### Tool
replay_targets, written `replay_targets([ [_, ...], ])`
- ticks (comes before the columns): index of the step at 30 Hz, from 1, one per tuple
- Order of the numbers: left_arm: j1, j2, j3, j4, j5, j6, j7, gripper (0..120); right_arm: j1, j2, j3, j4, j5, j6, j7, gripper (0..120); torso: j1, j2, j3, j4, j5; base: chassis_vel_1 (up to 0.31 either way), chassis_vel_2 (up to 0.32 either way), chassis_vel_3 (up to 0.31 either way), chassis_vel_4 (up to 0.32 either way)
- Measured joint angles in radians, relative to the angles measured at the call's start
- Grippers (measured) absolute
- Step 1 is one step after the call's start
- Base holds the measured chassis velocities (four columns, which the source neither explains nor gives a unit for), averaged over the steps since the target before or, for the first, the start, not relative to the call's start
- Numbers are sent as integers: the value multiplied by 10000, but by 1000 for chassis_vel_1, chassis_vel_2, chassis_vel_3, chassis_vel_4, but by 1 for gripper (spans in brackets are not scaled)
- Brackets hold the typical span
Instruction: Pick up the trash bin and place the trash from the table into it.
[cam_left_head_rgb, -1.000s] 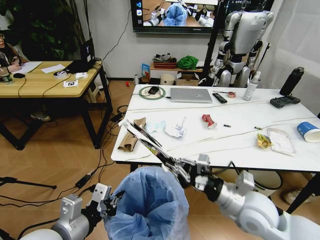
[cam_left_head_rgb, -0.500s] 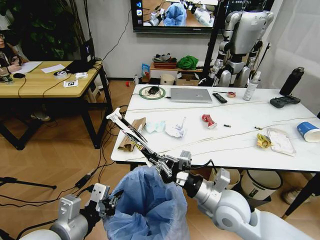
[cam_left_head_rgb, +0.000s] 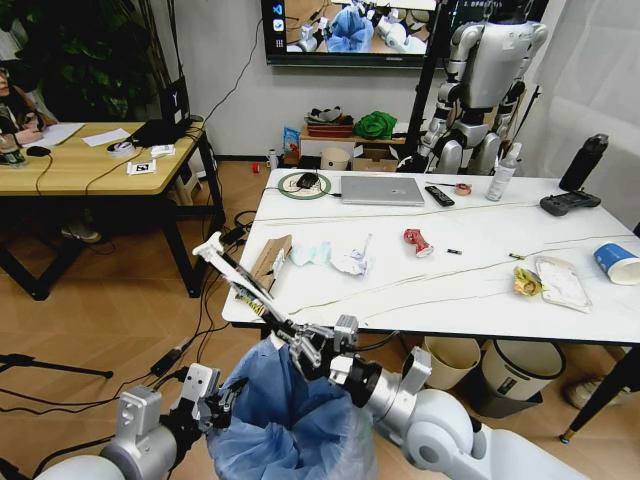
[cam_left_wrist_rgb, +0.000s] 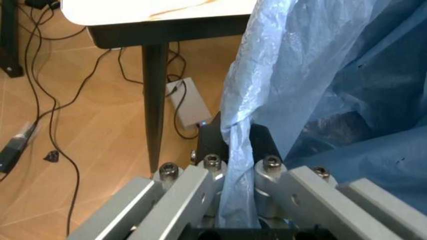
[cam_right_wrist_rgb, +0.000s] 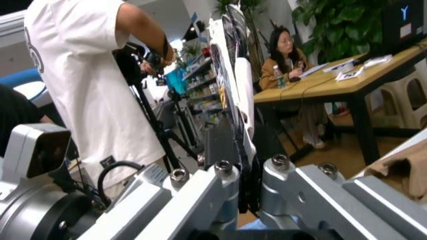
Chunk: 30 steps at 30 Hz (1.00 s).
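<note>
Flanking the torn cardboard, table litter includes crumpled paper.

Left gripper clamps a fold of the trash bin liner's blue plastic, beside the table and its black leg.
</note>
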Motion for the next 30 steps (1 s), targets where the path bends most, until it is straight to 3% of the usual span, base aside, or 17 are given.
replay_targets([
  [9,81,12,-156,4,9,17,-15,0,-919,-681,181,358,-298,45,-95,0,-1,0,0,-2,2,0,0,0,0],
  [30,39,12,-337,40,26,34,-7,0,-2274,-1230,940,752,-889,113,-197,0,-1,0,0,0,2,0,0,0,0],
])
